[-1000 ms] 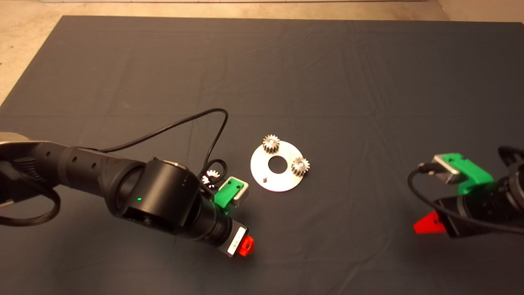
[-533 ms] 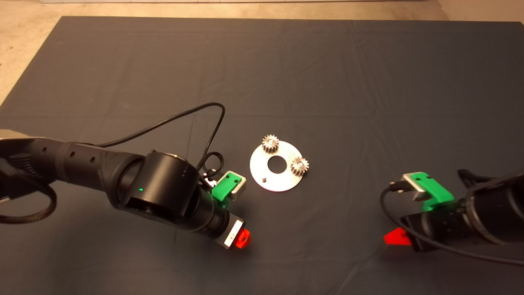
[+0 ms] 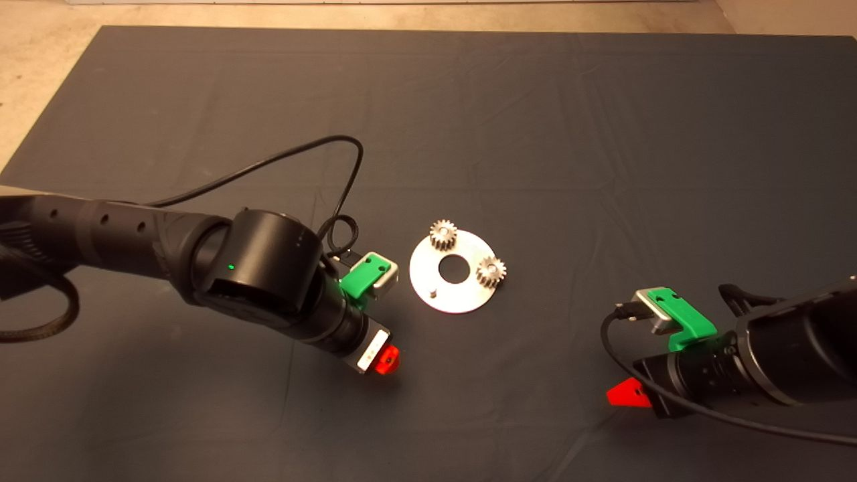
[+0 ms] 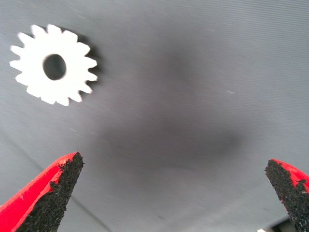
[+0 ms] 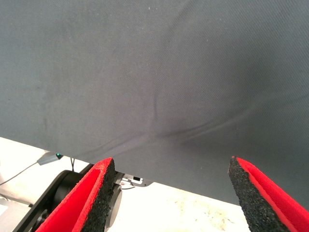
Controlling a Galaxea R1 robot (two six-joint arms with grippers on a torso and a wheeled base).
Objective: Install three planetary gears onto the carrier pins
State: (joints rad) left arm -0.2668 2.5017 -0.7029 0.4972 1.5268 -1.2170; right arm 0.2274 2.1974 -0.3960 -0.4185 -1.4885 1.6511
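A shiny round disc [image 3: 462, 298] lies mid-mat. Two planetary gears sit on carrier pins, one at the far rim [image 3: 443, 234] and one at the right rim [image 3: 491, 271]. One carrier pin [image 3: 433, 292] stands bare at the near left rim. The left wrist view shows a third gear [image 4: 53, 65] lying flat on the mat, ahead and to one side of my open left gripper [image 4: 169, 193]. In the head view this gear is hidden under the left arm, whose gripper [image 3: 386, 360] hovers left of the disc. My right gripper [image 3: 626, 393] is open and empty [image 5: 171, 193], well right of the disc.
A black cable [image 3: 281, 164] loops from the left wrist over the mat, left of the disc. The right wrist view shows creased mat [image 5: 154, 72], its edge, and pale floor [image 5: 193, 212] beyond.
The left arm shifted toward the far side, and its wrist now covers the loose gear in the head view. The right arm swung leftward and nearer the front edge.
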